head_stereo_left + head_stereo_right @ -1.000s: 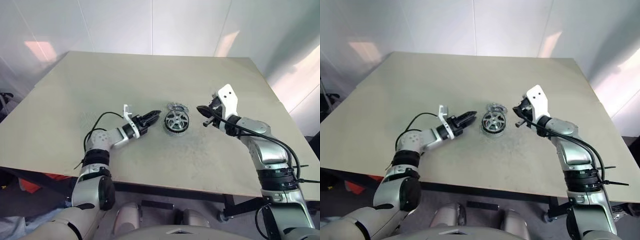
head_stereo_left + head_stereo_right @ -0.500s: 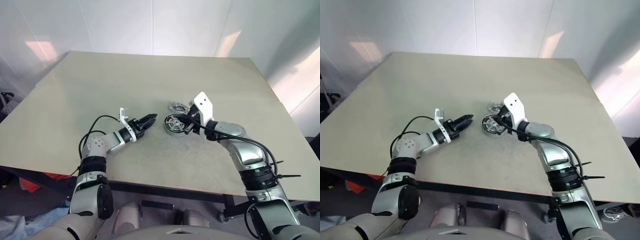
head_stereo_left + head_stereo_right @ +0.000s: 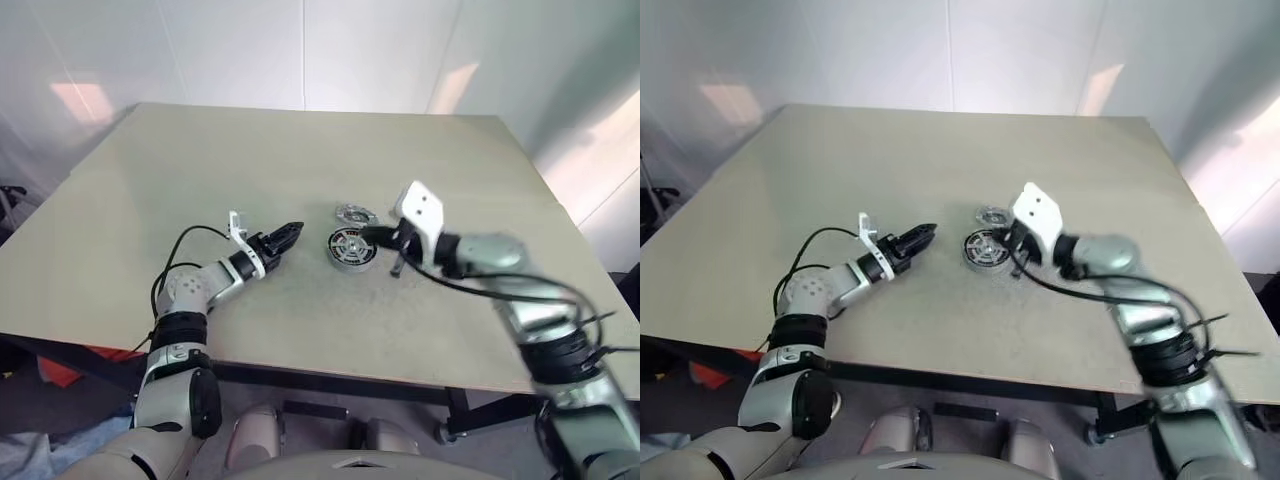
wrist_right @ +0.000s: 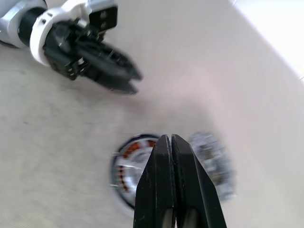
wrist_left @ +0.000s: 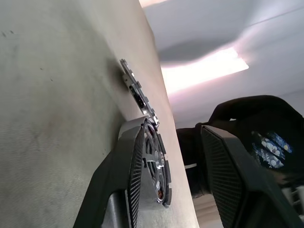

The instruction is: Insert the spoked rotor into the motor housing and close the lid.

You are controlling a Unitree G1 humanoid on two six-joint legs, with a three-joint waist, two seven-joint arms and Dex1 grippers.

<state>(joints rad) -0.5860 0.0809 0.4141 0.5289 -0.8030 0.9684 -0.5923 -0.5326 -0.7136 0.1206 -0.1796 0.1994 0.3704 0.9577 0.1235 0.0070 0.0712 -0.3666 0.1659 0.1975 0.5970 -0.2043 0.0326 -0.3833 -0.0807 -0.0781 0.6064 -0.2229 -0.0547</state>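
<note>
The motor housing [image 3: 335, 256] stands on the table's middle, its copper windings showing in the right wrist view. The spoked rotor [image 3: 352, 246] appears to lie in its mouth. Flat on the table just behind it is the lid [image 3: 355, 213]. My right gripper [image 4: 170, 140] hangs shut and empty above the housing's right side. My left gripper [image 3: 291, 230] lies low, a short way left of the housing. It points at the housing with its fingers [image 5: 124, 175] open and nothing between them.
The beige table [image 3: 300, 150] is bare around the parts. White walls rise behind it. Its front edge runs close under my arms.
My right gripper swung in from the right to the housing, then rose above it, still shut. My left gripper drew back a little to the left, turning slightly.
</note>
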